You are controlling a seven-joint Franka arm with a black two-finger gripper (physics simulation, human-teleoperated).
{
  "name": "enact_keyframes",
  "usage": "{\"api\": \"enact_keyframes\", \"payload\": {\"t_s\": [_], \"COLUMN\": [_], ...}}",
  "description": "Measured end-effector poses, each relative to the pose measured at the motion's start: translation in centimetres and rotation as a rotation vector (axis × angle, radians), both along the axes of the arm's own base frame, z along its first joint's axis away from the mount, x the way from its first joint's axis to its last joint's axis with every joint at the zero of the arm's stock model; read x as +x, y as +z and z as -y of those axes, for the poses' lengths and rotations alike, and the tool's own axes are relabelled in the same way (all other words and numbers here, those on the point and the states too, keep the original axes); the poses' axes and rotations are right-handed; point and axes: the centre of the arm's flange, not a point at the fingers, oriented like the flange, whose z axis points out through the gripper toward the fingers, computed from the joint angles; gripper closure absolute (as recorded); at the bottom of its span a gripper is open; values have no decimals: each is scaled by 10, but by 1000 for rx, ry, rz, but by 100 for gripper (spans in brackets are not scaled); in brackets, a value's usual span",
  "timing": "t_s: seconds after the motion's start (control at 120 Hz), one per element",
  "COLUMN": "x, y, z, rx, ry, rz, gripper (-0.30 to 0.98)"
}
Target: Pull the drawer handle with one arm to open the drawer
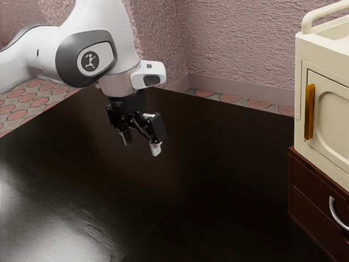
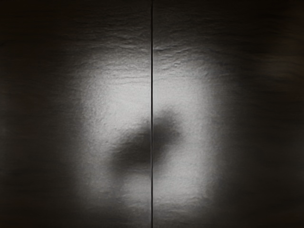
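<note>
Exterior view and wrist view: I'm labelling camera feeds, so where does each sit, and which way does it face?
Exterior view: at my arm's side, looking down across the dark table toward the pink wall, brown drawers at the exterior view's right; my arm and open claw show.
Wrist view: at my arm's end, looking down at the table; a dark smudge may be my shadow or reflection.
Shared: the table and probably its thin seam.

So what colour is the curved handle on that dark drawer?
The handle is silvery grey, on a dark reddish-brown drawer; best seen in the exterior view.
</note>
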Motion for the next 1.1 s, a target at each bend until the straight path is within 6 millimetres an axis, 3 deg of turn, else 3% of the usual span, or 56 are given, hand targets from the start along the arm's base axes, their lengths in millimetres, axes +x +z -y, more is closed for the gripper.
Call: {"api": "enact_keyframes", "payload": {"t_s": [0.008,0.042,0.075,0.2,0.275,0.333,0.408,0.492,0.517,0.542,0.558,0.583,0.633,0.658,0.692,0.733,0.858,1.1], "x": [0,7,7,3,-31,-41,-39,-12,0,15,25,34,23,12,4,5,15,13], "y": [0,48,73,76,122,144,151,120,108,96,89,80,70,69,64,57,49,29], "z": [0,0,-5,-73,-93,-107,-122,-129,-119,-89,-55,13,148,192,222,233,226,242], "rx": [0,-3,-4,0,1,17,61,90,94,94,92,86,77,77,79,84,100,106], "ry": [0,3,13,140,160,107,-13,-176,-246,-348,-438,-596,-902,-1011,-1108,-1177,-1294,-1514], "rz": [0,76,105,59,144,225,283,254,241,226,218,212,214,217,216,211,201,165], "gripper": [1,1,1,0,0,0,0,0,0,0,0,0,0,0,0,0,0,0]}}
